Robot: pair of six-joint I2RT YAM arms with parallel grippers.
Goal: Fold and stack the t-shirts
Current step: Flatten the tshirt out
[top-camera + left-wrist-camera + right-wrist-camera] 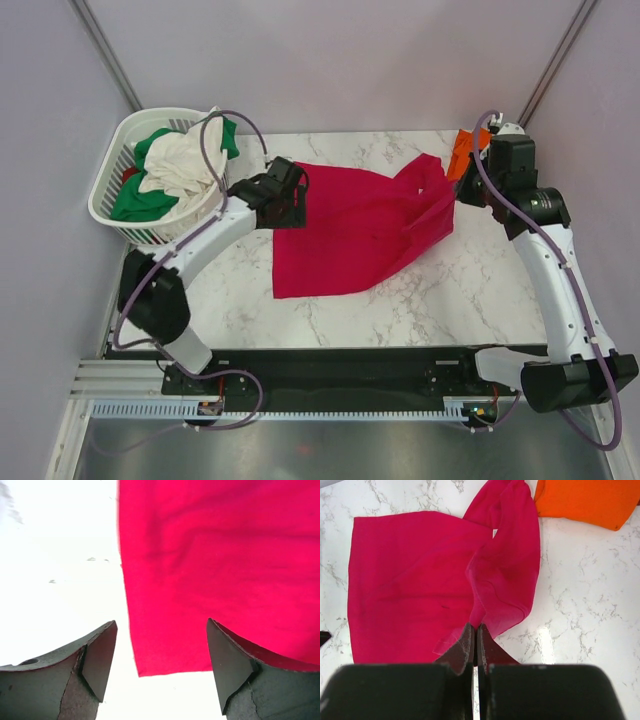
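Observation:
A crimson-pink t-shirt (350, 235) lies mostly flat on the marble table (470, 290). Its right part is bunched and lifted. My left gripper (290, 203) is open over the shirt's left edge, by its near-left corner. In the left wrist view that corner (150, 650) lies between the spread fingers (100, 655), which do not touch it. My right gripper (463, 192) is shut on a fold of the crimson-pink shirt (505, 580), and the cloth runs into the closed jaws (475, 642). A folded orange t-shirt (461, 152) lies at the back right, and also shows in the right wrist view (585, 500).
A white slatted basket (115, 215) stands at the back left and holds green (135, 203) and cream-white (185, 160) shirts, with a bit of dark red (128, 176). The grey walls stand close on both sides. The black base rail (340, 365) runs along the near edge.

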